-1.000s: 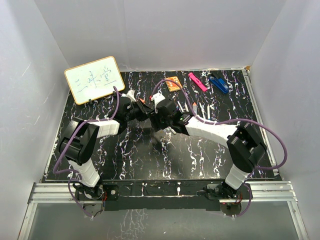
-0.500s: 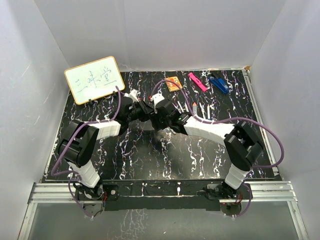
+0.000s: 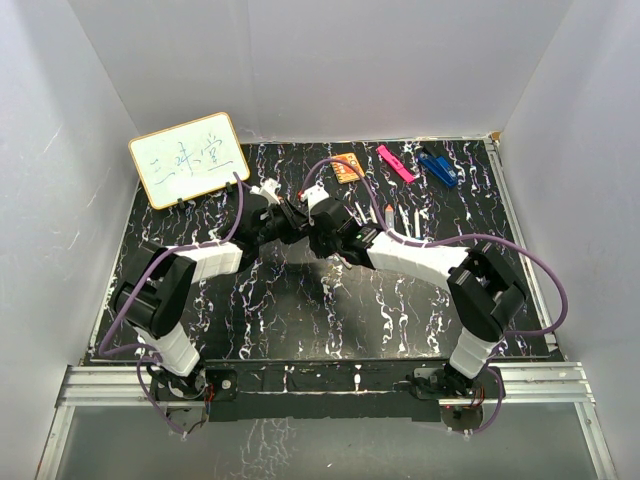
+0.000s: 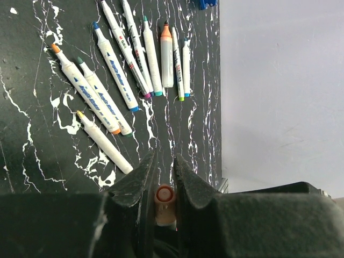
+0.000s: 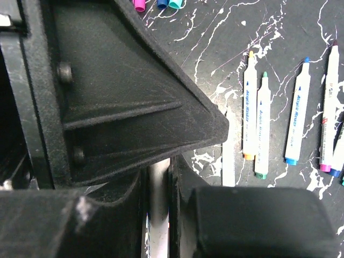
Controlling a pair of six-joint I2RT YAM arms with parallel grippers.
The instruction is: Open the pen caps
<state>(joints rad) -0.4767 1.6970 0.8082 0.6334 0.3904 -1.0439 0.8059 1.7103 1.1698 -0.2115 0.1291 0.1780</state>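
In the top view, the left arm point(image 3: 200, 258) and the right arm point(image 3: 420, 258) meet above the middle of the counter point(image 3: 250, 320), with the jaws of both very close together. I judge that each takes one end of the same pen, so that a pull in opposite directions can free the cap. The other pens point(image 3: 385, 213) lie on the counter just to the right of this meeting point. A whiteboard point(image 3: 188, 158) stands far on the left.

In the left wrist view, the jaws of the left arm are almost together and clenched on an orange cap point(image 4: 165, 200), which sits deep between them. On the counter beyond, the pens lie side by side with bare tips, so those seem finished.

In the right wrist view, the jaws of the right arm are clamped on a white barrel point(image 5: 158, 199). The black body of the left arm covers the place where cap and barrel meet, so I cannot tell if they are parted. Some loose caps point(image 5: 157, 4) lie at the far edge.
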